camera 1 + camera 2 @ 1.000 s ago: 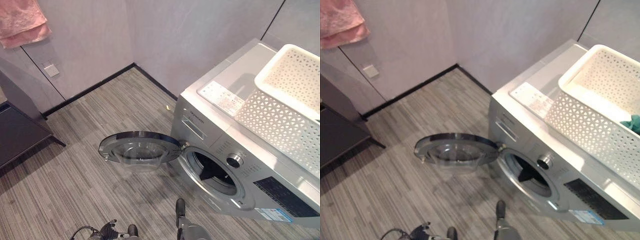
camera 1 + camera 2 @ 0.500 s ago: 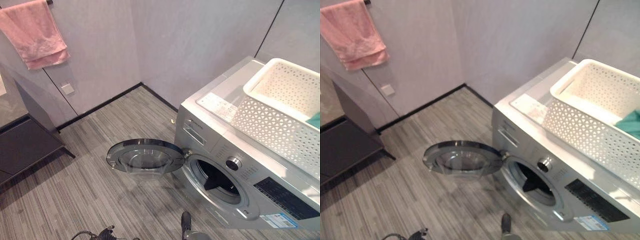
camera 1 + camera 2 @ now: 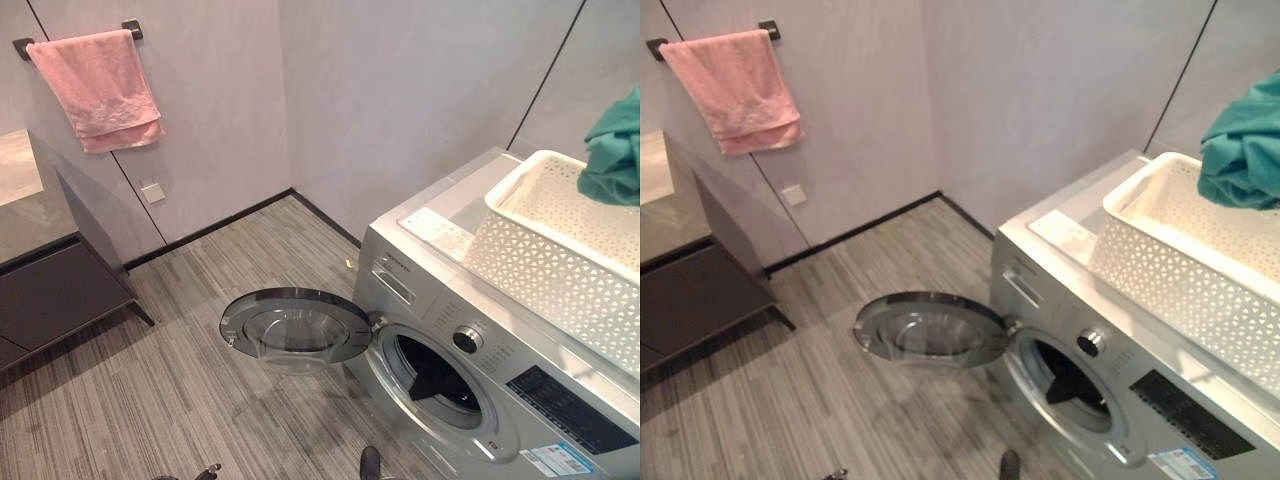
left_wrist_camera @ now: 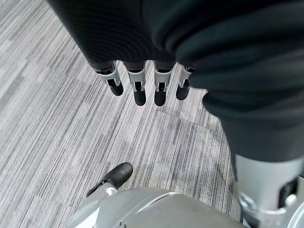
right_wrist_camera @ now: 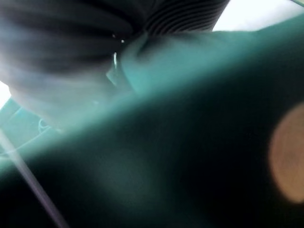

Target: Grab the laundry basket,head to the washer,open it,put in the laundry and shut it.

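A silver front-loading washer (image 3: 420,262) stands at the right. Its round door (image 3: 296,326) is swung wide open over the floor, and the dark drum opening (image 3: 435,375) is exposed. On top of the washer sits a white lattice laundry basket (image 3: 560,280). A teal garment (image 3: 1245,150) hangs in the air above the basket's far side. In the right wrist view the teal cloth (image 5: 190,142) lies close against my right hand (image 5: 180,14). My left hand (image 4: 137,85) hangs low over the striped floor, open, holding nothing.
A pink towel (image 3: 98,88) hangs on a wall rail at the upper left. Below it a dark cabinet (image 3: 50,290) with a stone top stands against the wall. Grey striped floor (image 3: 150,400) lies between the cabinet and the open door.
The camera has tilted up, so the whole picture shifted. The teal garment, which lay inside the basket, has risen above the rim.
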{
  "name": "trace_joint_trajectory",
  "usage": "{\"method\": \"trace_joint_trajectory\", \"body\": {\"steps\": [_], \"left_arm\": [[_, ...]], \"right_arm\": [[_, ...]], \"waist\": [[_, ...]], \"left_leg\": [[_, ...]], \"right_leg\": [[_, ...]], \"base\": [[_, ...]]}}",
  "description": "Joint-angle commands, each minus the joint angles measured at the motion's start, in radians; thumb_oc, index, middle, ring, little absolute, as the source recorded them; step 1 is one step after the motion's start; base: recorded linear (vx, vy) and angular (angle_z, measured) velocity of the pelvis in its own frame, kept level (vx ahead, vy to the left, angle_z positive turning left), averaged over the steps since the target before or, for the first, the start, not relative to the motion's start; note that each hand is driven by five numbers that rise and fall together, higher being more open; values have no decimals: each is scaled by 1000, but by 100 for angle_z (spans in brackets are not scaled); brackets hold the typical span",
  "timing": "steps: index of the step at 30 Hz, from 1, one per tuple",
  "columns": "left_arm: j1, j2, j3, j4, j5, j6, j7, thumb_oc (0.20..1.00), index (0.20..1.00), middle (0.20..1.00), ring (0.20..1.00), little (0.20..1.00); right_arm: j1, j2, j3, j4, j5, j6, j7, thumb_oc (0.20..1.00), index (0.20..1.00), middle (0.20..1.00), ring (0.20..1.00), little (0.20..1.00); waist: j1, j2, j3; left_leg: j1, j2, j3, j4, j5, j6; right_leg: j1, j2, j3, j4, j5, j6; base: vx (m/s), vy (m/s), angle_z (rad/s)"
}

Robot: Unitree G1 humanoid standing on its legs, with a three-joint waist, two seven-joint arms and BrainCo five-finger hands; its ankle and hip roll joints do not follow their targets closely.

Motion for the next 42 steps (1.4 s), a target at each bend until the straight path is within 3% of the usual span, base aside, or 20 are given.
{"method": "trace_joint_trajectory", "body": {"steps": [1,7,16,18,20,23,25,27,28,29,30,32,33,36,37,42], "left_arm": [[-38,19,-37,34,43,-8,15,1000,1000,1000,1000,1000],[-57,35,-47,-11,59,-9,18,1000,1000,1000,1000,1000],[-99,66,-31,-97,53,-20,14,1000,1000,1000,1000,1000],[-106,75,-37,-137,61,-22,0,1000,1000,1000,1000,1000],[-113,90,-40,-176,58,-23,-10,1000,1000,1000,1000,1000],[-124,95,-38,-222,31,-23,-20,1000,1000,1000,1000,1000],[-132,102,-27,-247,4,-24,-23,1000,1000,1000,1000,1000],[-131,103,-15,-256,1,-21,-24,1000,1000,1000,1000,1000],[-131,104,-15,-256,1,-21,-24,1000,1000,1000,1000,1000],[-124,107,2,-267,-6,-20,-24,1000,1000,1000,1000,1000],[-118,107,16,-277,-12,-22,-21,1000,1000,1000,1000,1000],[-102,106,26,-297,-20,-28,-31,1000,1000,1000,1000,1000],[-93,106,36,-310,-27,-32,-41,1000,1000,1000,1000,1000],[-71,117,39,-346,-34,-44,-65,1000,1000,1000,1000,1000],[-52,138,19,-407,-38,-52,-94,1000,1000,1000,1000,1000],[-43,186,-58,-497,-41,-83,-157,1000,1000,1000,1000,1000]], "right_arm": [[-33,-44,-55,-55,-87,-35,-118,200,200,200,200,200],[58,-61,-165,-163,-133,-22,-145,200,200,200,200,200],[186,-79,-308,-394,-192,3,-137,200,200,200,200,200],[239,-87,-367,-451,-226,23,-134,200,200,200,200,200],[301,-80,-431,-507,-223,34,-123,200,200,200,200,200],[373,16,-457,-578,-128,9,-92,200,200,200,200,200],[420,128,-457,-655,-19,-36,-78,200,200,200,200,200],[467,222,-440,-745,9,-55,-45,200,200,200,200,200],[468,223,-441,-747,8,-54,-45,200,200,200,200,200],[547,298,-449,-849,40,-72,-2,200,200,200,200,200],[587,332,-450,-897,63,-85,24,200,200,200,200,200],[659,403,-417,-983,105,-105,88,200,200,200,200,200],[686,426,-387,-1019,126,-106,128,200,200,200,200,200],[733,428,-340,-1056,177,-109,193,200,200,200,200,200],[740,408,-234,-1065,239,-99,254,200,200,200,200,200],[732,343,43,-1050,304,-45,403,200,200,200,200,200]], "waist": [[-13,-45,-20],[-23,-54,-18],[-85,-74,-1],[-118,-75,4],[-147,-78,22],[-162,-69,56],[-166,-60,84],[-167,-47,90],[-167,-48,89],[-163,-33,87],[-157,-31,80],[-138,-39,57],[-132,-44,46],[-120,-47,28],[-106,-50,25],[-76,-56,29]], "left_leg": [[-31,53,-80,19,-7,-6],[-23,27,-63,45,-44,14],[11,-52,19,120,-144,80],[19,-81,39,149,-177,105],[19,-115,61,171,-198,128],[11,-131,104,192,-214,143],[-8,-136,139,197,-198,151],[-19,-130,167,184,-185,155],[-20,-131,167,184,-183,155],[-32,-121,183,173,-173,158],[-42,-120,194,166,-163,159],[-52,-122,216,156,-150,153],[-50,-123,230,143,-146,150],[-48,-119,244,132,-141,145],[-45,-114,246,128,-137,139],[-38,-101,223,116,-121,120]], "right_leg": [[56,-81,37,115,-182,84],[44,-99,66,118,-162,101],[-9,-149,170,160,-98,152],[-24,-164,210,168,-63,168],[-56,-174,266,171,8,186],[-100,-176,288,143,84,188],[-129,-177,229,133,60,171],[-120,-172,173,162,-2,149],[-122,-172,174,163,-1,149],[-97,-151,153,229,-79,133],[-74,-143,138,247,-106,128],[-28,-142,112,241,-127,127],[-26,-144,110,221,-105,133],[-18,-141,110,187,-99,135],[-12,-141,105,164,-91,137],[11,-142,75,137,-102,132]], "base": [[-35,107,-2],[-31,106,-7],[-41,185,-38],[-44,241,-61],[-101,199,-47],[-150,134,-64],[-222,109,-79],[-149,55,-79],[-123,39,-66],[-126,24,-49],[-140,16,-30],[-47,-54,-25],[15,-86,-38],[63,-73,-34],[40,-70,-32],[36,-84,-1]]}}
